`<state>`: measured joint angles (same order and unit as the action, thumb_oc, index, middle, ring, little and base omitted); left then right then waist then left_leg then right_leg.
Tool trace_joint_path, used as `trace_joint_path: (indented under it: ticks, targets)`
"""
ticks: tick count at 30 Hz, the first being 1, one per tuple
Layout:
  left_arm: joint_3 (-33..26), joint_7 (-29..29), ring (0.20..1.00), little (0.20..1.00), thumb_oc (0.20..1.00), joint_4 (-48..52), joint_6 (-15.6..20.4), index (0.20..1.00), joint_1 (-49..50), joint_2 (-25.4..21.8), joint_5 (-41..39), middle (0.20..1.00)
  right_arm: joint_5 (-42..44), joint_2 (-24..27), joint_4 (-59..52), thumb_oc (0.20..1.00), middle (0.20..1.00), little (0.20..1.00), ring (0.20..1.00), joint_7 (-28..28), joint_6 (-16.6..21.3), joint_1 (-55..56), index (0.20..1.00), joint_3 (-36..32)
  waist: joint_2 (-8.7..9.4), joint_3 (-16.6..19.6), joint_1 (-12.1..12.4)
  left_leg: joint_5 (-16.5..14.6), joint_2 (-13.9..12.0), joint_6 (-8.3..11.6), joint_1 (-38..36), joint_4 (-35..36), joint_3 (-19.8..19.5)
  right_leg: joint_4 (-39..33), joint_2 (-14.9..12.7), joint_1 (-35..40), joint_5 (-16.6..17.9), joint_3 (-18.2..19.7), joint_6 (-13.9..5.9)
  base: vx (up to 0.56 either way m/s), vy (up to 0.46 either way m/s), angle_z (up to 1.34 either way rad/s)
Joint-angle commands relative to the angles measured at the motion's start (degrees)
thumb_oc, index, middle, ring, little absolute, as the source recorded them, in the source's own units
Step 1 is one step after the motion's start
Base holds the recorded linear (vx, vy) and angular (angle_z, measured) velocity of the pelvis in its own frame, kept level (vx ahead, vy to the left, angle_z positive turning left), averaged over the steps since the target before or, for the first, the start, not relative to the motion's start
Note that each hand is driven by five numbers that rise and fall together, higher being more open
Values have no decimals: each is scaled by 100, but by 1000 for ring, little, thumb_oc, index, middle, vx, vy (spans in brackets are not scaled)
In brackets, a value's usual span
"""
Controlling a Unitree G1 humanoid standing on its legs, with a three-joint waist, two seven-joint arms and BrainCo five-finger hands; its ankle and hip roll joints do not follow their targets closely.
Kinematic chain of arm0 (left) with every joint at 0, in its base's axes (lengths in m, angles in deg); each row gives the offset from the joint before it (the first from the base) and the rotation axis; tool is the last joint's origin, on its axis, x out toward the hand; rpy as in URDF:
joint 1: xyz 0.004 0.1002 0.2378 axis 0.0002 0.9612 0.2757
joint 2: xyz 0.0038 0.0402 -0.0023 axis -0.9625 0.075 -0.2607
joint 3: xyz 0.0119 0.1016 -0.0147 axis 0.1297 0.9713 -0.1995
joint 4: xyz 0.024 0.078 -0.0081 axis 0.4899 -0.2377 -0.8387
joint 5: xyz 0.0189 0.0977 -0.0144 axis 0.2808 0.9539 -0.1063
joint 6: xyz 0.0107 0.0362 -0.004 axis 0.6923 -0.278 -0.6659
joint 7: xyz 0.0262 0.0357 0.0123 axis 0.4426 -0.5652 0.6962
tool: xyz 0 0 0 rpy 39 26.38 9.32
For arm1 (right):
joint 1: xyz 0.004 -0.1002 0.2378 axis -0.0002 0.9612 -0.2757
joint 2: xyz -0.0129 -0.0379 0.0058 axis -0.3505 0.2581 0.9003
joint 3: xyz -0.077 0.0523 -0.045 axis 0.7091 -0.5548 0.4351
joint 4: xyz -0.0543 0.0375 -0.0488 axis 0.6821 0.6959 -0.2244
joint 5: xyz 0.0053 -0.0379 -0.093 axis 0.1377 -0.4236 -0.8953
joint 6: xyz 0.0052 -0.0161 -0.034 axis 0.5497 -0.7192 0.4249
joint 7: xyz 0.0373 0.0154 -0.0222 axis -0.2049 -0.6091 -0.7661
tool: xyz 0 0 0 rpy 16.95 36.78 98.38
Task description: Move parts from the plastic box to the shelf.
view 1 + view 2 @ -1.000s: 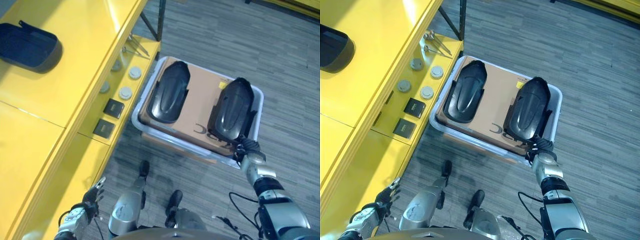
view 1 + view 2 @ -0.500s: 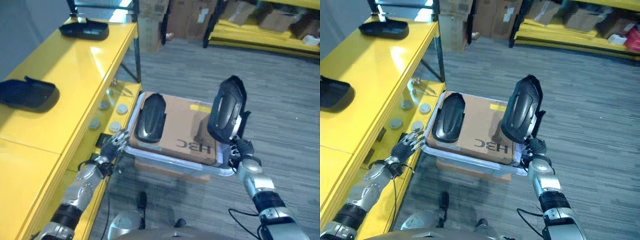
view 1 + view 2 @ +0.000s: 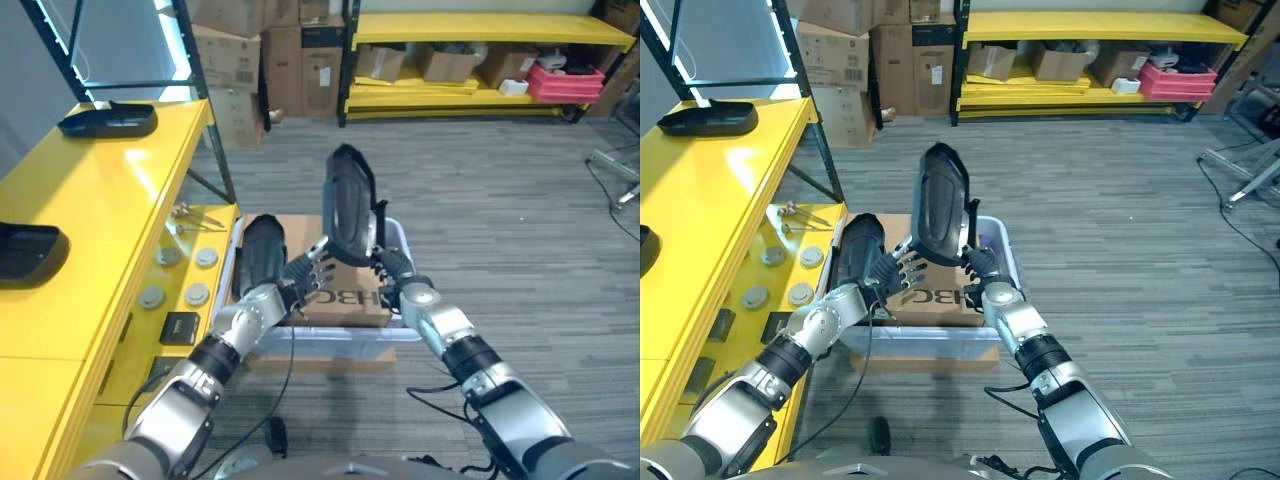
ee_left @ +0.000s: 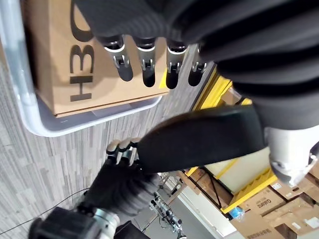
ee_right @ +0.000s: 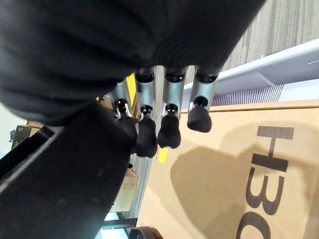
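Four black parts counted, all smooth, curved, moulded shells. One held upright above the plastic box [image 3: 400, 238]: raised part [image 3: 348, 205], gripped at its lower end by the right hand [image 3: 392, 272], fingers curled around it, seen clamped against its black surface in the right wrist view. A second part [image 3: 262, 252] lying flat on the cardboard carton [image 3: 345, 300] inside the box, at its shelf-side end. Two more shelf parts on the yellow shelf [image 3: 100, 200] beside the box: near shelf part [image 3: 28, 250] and far shelf part [image 3: 107, 119].

One box, pale translucent plastic with rounded corners, on grey carpet floor [image 3: 520, 230]. One brown printed carton filling the box interior.

Left hand [image 3: 312, 268] over the box just beside the raised part's base, fingers spread and nearly straight, holding nothing.

Four round grey discs [image 3: 180, 275] and four dark square plates [image 3: 180, 328] on the shelf's lower level next to the box.
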<state>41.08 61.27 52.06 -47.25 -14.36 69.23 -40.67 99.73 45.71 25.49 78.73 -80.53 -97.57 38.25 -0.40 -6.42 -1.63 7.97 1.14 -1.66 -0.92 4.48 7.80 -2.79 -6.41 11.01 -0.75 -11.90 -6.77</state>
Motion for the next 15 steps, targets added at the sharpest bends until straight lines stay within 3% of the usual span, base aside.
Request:
trace_joint_path:
  ticks: [1,8,15]
  targets:
    - [136,108,1000,1000,1000,-347,240,1000,-349,57,-91,1000,-279,146,197,200,200,200,200,-269,291,-593,200,27,97,297,194,-780,-261,252,-363,-381,167,-172,-217,-727,828,32,-271,33,-23,-13]
    - [-34,390,1000,1000,1000,-412,514,1000,-613,-42,-84,1000,-608,138,264,200,200,200,200,-629,251,-519,200,246,119,365,143,-801,-233,254,-407,-350,182,-183,-195,-714,813,64,-279,3,-1,-1]
    - [-9,123,1000,1000,1000,-366,466,1000,-639,-375,1008,1000,-952,267,120,200,200,200,200,-1085,317,-350,200,366,124,357,189,-784,-212,252,-430,-251,104,-208,-176,-687,789,-2,-300,0,0,0]
